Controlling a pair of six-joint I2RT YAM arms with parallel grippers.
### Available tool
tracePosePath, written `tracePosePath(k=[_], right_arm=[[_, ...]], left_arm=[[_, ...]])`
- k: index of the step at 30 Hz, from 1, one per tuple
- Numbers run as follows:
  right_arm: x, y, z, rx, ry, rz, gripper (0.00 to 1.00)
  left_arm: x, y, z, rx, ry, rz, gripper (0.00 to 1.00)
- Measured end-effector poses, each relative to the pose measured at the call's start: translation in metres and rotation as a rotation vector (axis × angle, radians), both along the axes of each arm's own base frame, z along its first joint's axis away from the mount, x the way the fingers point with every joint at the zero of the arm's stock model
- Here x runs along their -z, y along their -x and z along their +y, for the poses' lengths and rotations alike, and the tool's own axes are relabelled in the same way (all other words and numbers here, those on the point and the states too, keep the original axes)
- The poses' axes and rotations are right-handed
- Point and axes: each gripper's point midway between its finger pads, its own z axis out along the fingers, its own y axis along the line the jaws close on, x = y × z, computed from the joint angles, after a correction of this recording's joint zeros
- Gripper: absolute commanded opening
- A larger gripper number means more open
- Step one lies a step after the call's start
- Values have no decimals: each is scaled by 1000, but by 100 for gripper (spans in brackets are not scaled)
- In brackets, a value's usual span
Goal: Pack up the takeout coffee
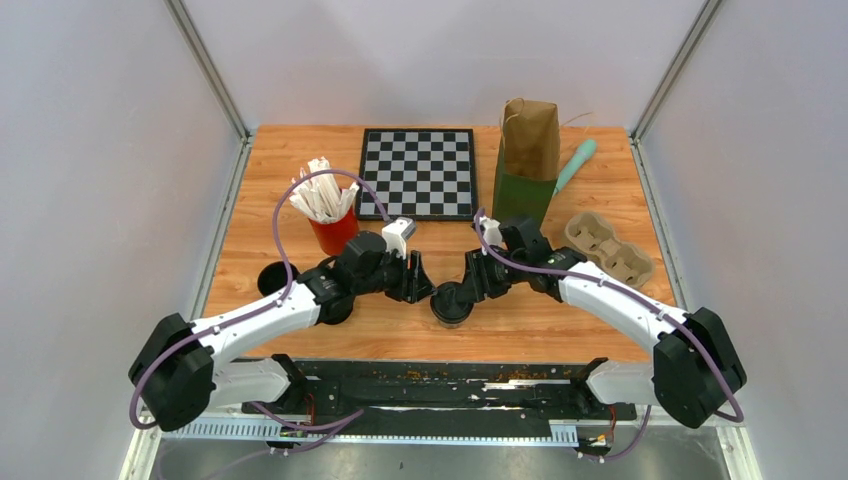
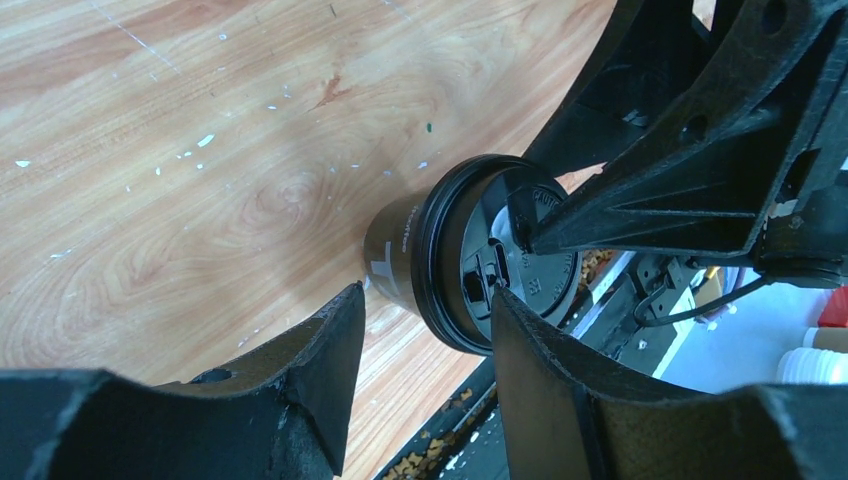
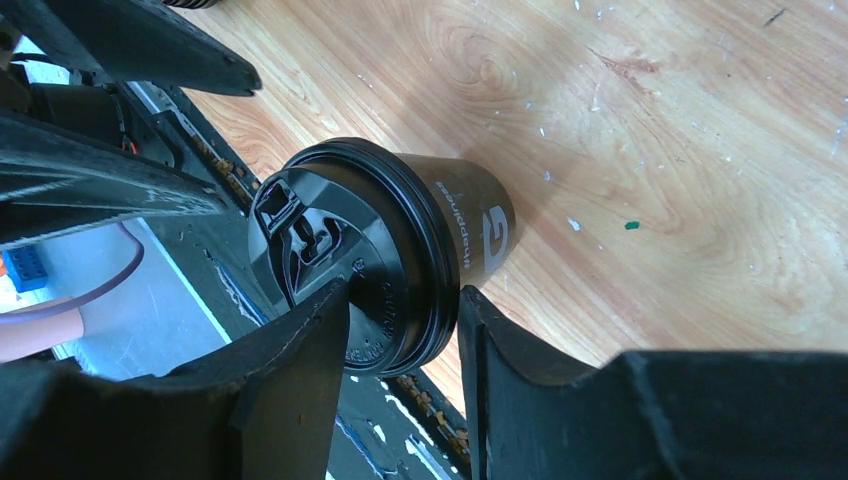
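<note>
A takeout coffee, a dark cup with a black lid, stands on the wooden table near its front edge, between both arms. My right gripper comes at it from the right. In the right wrist view that gripper pinches the lid's rim, one finger on the lid and the other against the cup wall. My left gripper reaches in from the left. In its own view the left gripper has its jaws apart, one tip over the lid, the other beside the cup. A second dark cup stands further left.
A brown paper bag stands upright at the back right beside a teal tool. A cardboard cup carrier lies to the right. A red cup of white straws and a chessboard sit behind the grippers.
</note>
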Motion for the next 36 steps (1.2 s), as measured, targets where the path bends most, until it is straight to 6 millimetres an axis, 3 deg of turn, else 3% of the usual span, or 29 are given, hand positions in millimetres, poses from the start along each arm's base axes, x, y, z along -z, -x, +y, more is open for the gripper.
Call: tracePosePath(k=[9,16,27,36], right_arm=[[1,3,2,-4,-6,16,46],[0,2,-10,27,58,0,53],[-35,2,-19,45,56,-79,39],[-26,0,-18,42,75,-53,39]], left_arm=[[18,3,-8,31,10,33,54],[22,0,-12,37,17,33,50],[23,0,-15,46,31,24,48],[22,1,-19,67,45,24,44]])
